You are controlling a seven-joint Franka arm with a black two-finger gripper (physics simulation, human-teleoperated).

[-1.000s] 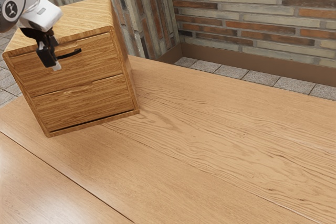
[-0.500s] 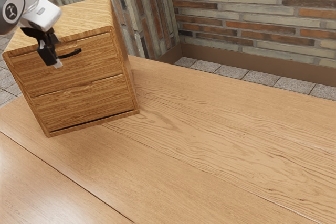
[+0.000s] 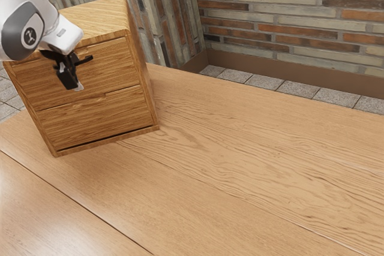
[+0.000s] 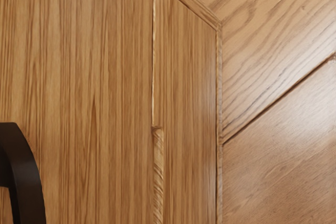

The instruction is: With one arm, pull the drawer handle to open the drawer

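- Drawer handle (image 3: 86, 60): a slim black bar across the upper drawer front. Its end toward the exterior view's right shows clear of my hand. I judge it rigid and smooth, best taken at mid-span so that the pull runs straight.
- gripper (image 3: 68, 75): points down against the upper drawer front, at the bar's other end. Whether it is apart or clamped on the bar, I cannot tell.
- dark curved bar (image 4: 18, 177): close beside my hand in the wrist view, probably the handle's bent end.
- upper drawer (image 3: 111, 67): its front lies flush with the frame, so it is not yet open. I expect a light wooden box that slides stiffly at first.
- lower drawer (image 3: 96, 118): directly beneath, also flush.
- cabinet (image 3: 96, 16): stands on the table (image 3: 240, 160) at the exterior view's left. It may shift if the pull is jerky.
- brick wall (image 3: 288, 16): behind the table, well apart from the work.
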